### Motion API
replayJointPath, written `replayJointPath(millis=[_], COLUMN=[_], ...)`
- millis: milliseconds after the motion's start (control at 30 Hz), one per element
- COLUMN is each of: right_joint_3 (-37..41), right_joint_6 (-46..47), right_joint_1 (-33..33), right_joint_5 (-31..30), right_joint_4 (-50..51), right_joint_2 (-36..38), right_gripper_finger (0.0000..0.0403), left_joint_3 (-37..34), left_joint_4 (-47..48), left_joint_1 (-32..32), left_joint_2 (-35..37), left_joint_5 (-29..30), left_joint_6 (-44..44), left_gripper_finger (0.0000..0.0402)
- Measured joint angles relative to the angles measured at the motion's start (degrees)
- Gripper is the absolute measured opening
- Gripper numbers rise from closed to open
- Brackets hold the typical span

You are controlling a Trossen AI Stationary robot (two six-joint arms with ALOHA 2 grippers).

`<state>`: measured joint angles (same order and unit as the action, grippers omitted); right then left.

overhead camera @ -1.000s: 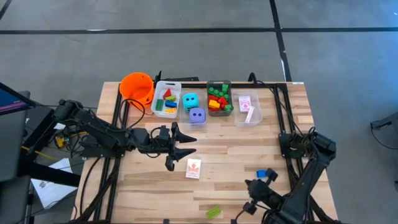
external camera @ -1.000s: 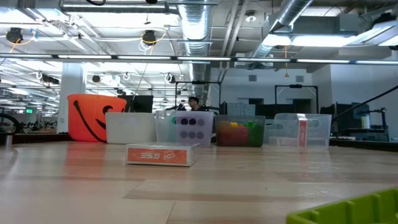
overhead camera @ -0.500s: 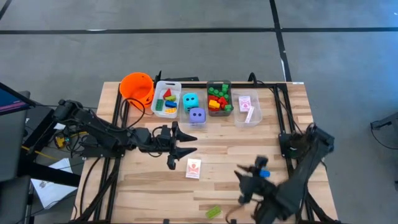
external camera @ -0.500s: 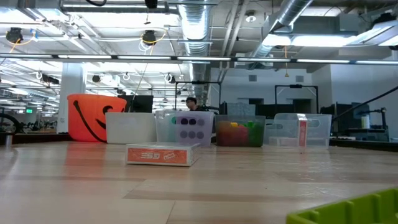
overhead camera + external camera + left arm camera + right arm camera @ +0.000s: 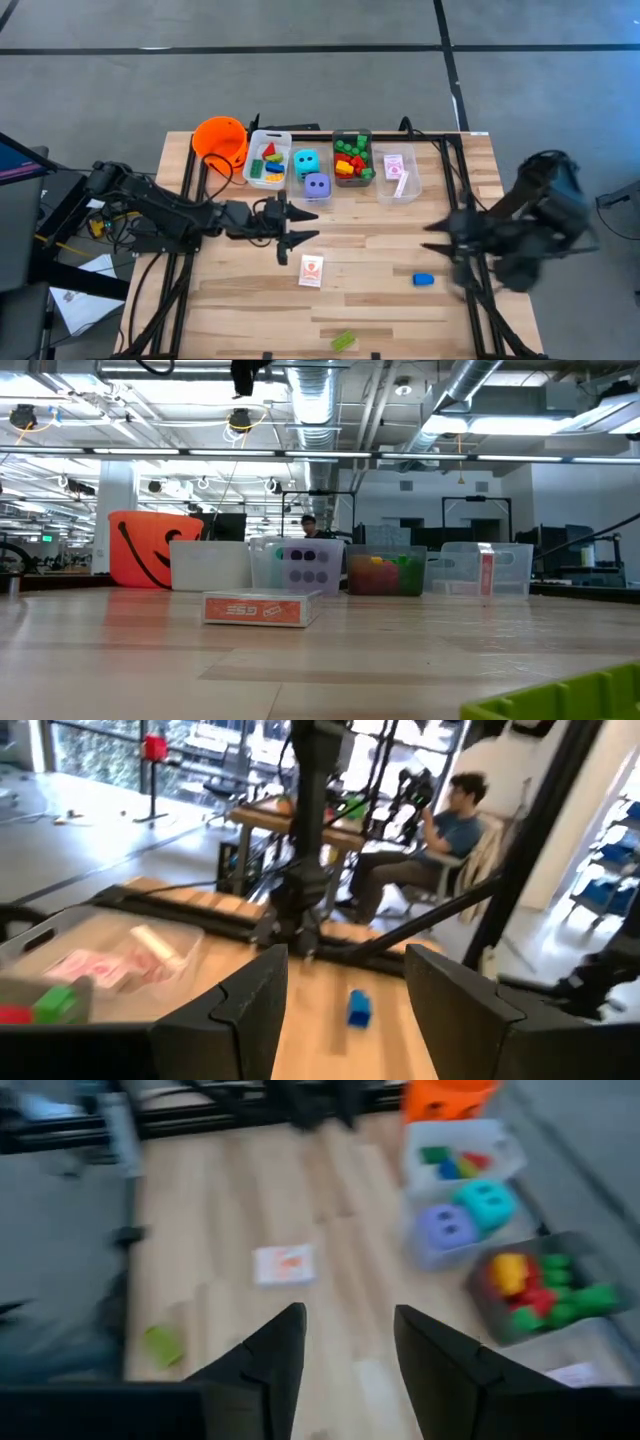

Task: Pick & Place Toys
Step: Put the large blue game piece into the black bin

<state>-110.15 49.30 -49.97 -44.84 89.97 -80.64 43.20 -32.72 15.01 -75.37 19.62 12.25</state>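
A blue brick (image 5: pixel 424 279) lies flat on the table right of centre; the left wrist view shows it too (image 5: pixel 358 1008). A red-backed card pack (image 5: pixel 311 270) lies flat mid-table, and a green brick (image 5: pixel 343 341) rests by the near edge. My left gripper (image 5: pixel 308 226) hovers open and level, left of centre, pointing toward the right edge, with nothing between its fingers (image 5: pixel 240 1010). My right gripper (image 5: pixel 440 240) is raised above the table's right side, blurred; its wrist view shows it open (image 5: pixel 345 1370) and holding nothing.
Along the far edge stand an orange bucket (image 5: pixel 220 140), a bin of mixed bricks (image 5: pixel 268 158), a bin with a teal and a purple die (image 5: pixel 311 175), a bin of red, green and yellow bricks (image 5: pixel 352 157) and a bin with cards (image 5: pixel 398 175).
My right arm has swung up from the near edge and away toward the table's right and far side, fast and blurred. The blue brick stays where it lay on the table. My left gripper has drifted a little toward the far edge.
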Motion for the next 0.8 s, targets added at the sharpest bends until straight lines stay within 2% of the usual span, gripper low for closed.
replayJointPath(millis=[100,200,300,400,500,600,733,800], right_joint_3=[4.98,13.85,27.05,42.98,57.52,68.98,77.77,80.07], right_joint_6=[5.62,14.12,22.30,33.91,43.75,47.17,48.58,47.55], right_joint_1=[-6.59,-15.93,-23.73,-28.15,-30.24,-31.55,-31.85,-31.77], right_joint_5=[-1.31,-9.33,-16.09,-18.24,-17.09,-10.79,-2.01,-0.99], right_joint_4=[0.00,-0.01,-0.06,-1.72,-7.57,-17.46,-30.71,-35.81], right_joint_2=[5.38,11.73,17.56,22.02,25.40,26.51,26.36,26.00], right_gripper_finger=[0.0150,0.0146,0.0141,0.0136,0.0135,0.0136,0.0137,0.0137], left_joint_3=[0.00,0.00,0.00,0.00,0.00,0.00,0.00,0.00], left_joint_4=[2.68,5.08,6.10,6.15,5.90,5.77,5.76,5.76], left_joint_1=[-1.17,-2.17,-3.04,-3.51,-3.53,-3.52,-3.52,-3.52], left_joint_2=[0.00,0.00,0.00,0.00,0.00,0.00,0.00,0.00], left_joint_5=[0.04,0.02,0.02,0.02,0.04,0.04,0.04,0.02], left_joint_6=[0.02,0.03,0.35,0.59,0.63,0.63,2.60,3.28], left_gripper_finger=[0.0195,0.0195,0.0195,0.0195,0.0195,0.0195,0.0195,0.0195])
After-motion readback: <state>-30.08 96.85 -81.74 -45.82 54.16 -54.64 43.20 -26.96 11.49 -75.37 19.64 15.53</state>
